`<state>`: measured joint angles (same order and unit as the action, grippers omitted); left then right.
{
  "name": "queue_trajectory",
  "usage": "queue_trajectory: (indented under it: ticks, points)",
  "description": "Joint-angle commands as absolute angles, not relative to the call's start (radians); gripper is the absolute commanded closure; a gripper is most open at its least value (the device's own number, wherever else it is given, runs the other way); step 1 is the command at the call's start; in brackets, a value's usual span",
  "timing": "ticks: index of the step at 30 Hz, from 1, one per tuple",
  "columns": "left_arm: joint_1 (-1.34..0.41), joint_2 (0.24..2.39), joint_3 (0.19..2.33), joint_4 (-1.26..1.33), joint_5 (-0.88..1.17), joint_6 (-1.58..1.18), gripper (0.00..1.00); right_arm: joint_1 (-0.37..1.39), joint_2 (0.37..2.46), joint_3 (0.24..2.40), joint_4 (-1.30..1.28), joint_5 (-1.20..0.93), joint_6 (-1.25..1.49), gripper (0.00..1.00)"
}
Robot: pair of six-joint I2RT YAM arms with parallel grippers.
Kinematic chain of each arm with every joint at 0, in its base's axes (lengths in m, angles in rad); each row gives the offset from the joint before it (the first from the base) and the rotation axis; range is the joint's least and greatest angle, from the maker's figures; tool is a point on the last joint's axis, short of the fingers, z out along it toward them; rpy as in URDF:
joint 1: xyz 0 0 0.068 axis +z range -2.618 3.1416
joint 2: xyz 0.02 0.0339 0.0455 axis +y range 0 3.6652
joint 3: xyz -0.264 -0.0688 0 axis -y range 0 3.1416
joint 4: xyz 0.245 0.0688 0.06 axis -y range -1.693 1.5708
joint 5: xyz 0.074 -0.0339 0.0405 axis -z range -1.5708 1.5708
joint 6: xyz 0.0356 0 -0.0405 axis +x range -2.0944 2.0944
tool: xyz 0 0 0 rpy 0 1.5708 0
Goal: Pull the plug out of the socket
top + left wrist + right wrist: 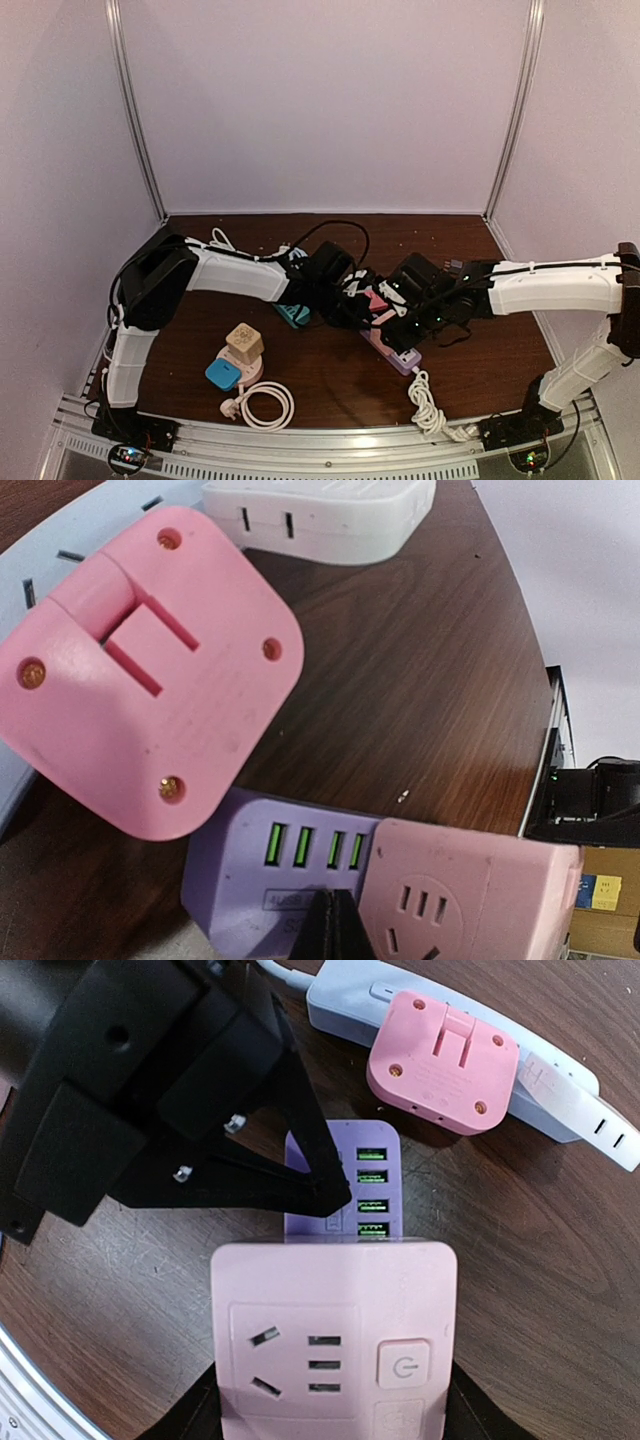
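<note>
On the grained wood table (560,1260), right pincer (335,1415) clasps a boxy pink plug (335,1330); left pincer (335,930) closed, empty

Socket cube (335,1345) atop the power strip (350,1135); flat adapter (443,1060) behind, on a second strip (342,1002).

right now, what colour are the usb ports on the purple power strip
Bright green, four usb ports on the purple power strip; clearest in the right wrist view.

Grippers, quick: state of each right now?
Left gripper: closed, empty, beside the purple plastic power strip.
Right gripper: closed on the pink square plastic adapter.
</note>
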<state>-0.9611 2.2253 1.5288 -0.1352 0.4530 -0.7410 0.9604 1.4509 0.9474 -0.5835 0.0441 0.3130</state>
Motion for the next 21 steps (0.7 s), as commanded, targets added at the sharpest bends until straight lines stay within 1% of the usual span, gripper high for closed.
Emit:
queue_trajectory:
  ticks: [1,11,17,21]
  points:
    - [-0.956,2.317,1.456,-0.359,0.348,-0.718,1.00,0.979,1.367,1.011,-0.482,0.141,0.288,0.64]
    - [-0.956,2.316,1.455,-0.387,0.336,-0.711,1.00,1.047,1.382,0.992,-0.447,0.202,0.282,0.64]
    - [-0.957,2.315,1.451,-0.387,0.326,-0.713,1.00,1.051,1.363,0.975,-0.468,0.270,0.291,0.64]
    - [-0.957,2.312,1.452,-0.390,0.327,-0.709,1.00,1.045,1.337,0.955,-0.455,0.255,0.306,0.64]
